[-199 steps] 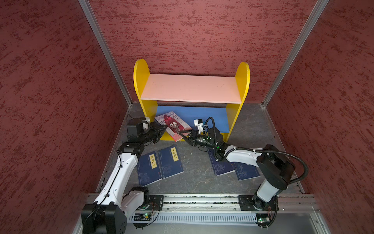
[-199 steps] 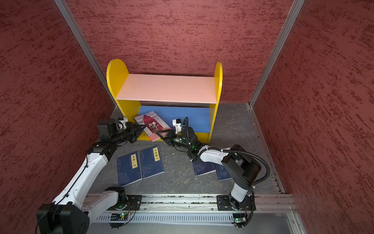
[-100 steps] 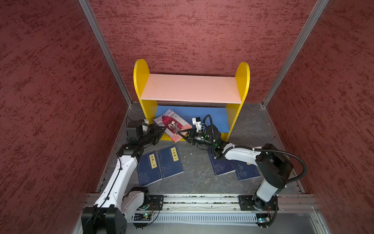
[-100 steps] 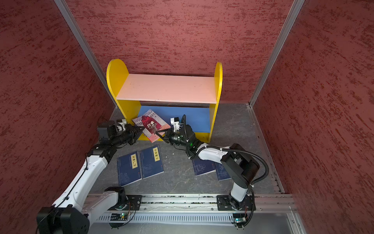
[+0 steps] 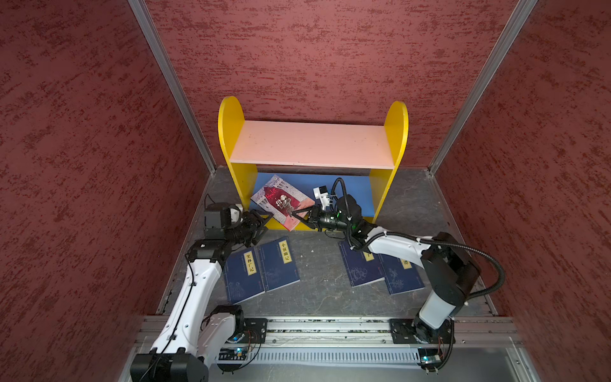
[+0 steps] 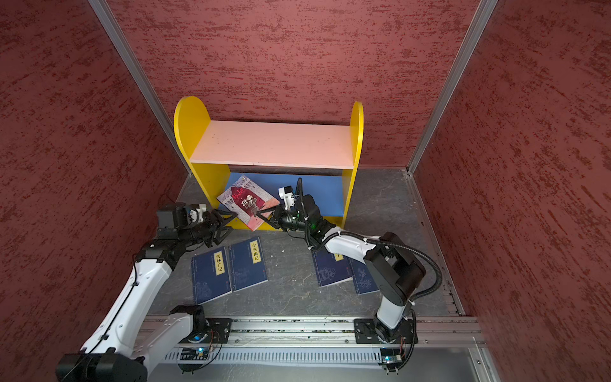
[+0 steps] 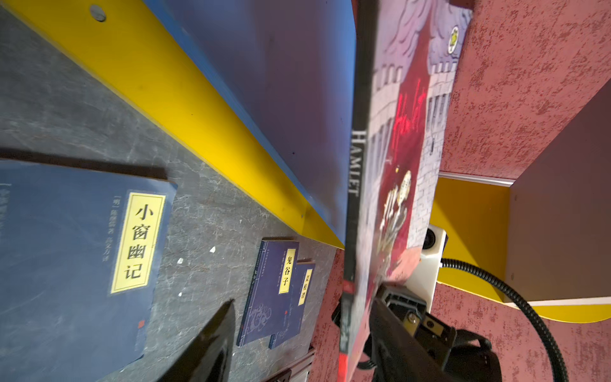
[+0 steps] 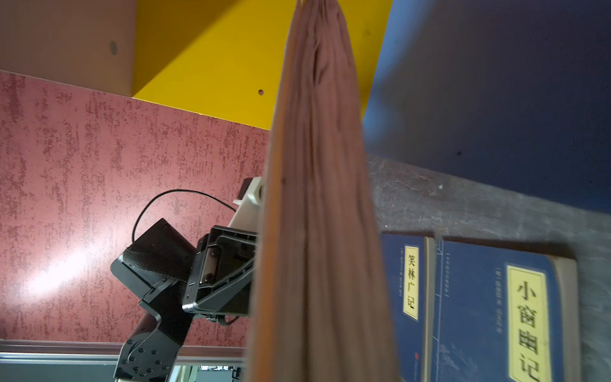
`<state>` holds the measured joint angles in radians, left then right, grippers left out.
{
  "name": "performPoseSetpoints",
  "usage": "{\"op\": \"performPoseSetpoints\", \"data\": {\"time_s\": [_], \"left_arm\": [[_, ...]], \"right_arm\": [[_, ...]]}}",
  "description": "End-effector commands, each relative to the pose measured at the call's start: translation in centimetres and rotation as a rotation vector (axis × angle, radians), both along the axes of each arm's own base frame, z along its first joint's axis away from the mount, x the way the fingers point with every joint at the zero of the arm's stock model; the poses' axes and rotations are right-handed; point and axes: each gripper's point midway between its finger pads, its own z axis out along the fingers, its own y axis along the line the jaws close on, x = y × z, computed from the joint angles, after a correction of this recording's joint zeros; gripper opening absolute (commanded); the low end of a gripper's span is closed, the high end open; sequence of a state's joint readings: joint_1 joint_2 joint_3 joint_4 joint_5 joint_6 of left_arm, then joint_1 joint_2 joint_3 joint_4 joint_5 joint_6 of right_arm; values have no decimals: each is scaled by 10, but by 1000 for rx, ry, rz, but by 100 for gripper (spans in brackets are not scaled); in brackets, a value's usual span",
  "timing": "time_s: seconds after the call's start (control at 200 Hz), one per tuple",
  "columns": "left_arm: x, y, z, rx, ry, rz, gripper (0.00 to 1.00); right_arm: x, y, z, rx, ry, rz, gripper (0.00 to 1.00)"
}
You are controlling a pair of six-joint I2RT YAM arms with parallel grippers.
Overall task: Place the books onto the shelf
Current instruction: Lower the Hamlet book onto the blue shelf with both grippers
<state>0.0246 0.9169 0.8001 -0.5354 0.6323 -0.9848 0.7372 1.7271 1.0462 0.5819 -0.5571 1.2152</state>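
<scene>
At the shelf's (image 5: 231, 132) lower tier, near the side panel on the left arm's side, the red Hamlet paperback (image 5: 281, 201) stands tilted, one end over the blue lower board (image 5: 358, 188) and the other past the yellow front lip. Here the right gripper (image 5: 293, 213) is pinched onto the book's edge. Just beside the book's near corner, the left gripper (image 5: 264, 223) has its jaws spread and grips nothing. Four navy paperbacks lie flat on the floor in front of the shelf. One pair (image 5: 261, 269) is before one end and the second pair (image 5: 380, 273) is before the other, partly under the right arm.
</scene>
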Motion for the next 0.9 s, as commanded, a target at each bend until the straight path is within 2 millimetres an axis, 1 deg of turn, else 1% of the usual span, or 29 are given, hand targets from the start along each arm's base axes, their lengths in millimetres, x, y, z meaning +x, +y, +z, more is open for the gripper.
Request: {"op": "performPoseSetpoints", "data": {"time_s": [0.0,0.15,0.301,0.541,0.751,0.897], "left_arm": [[-14,5,11,35,-18,-28,65],[-14,12,21,54,-46,-23,66],[-9,15,22,45,-53,-16,67],[-6,16,14,42,-42,-18,67],[1,20,2,70,-49,-11,67],[12,21,-6,88,-71,-18,65]], "right_arm": [[2,2,8,-23,-33,76,0],[9,0,2,-83,-29,118,0],[17,1,-3,-110,-19,143,0],[27,6,-13,-127,5,166,0],[30,7,-11,-105,13,176,0],[33,6,-11,-105,14,181,0]]}}
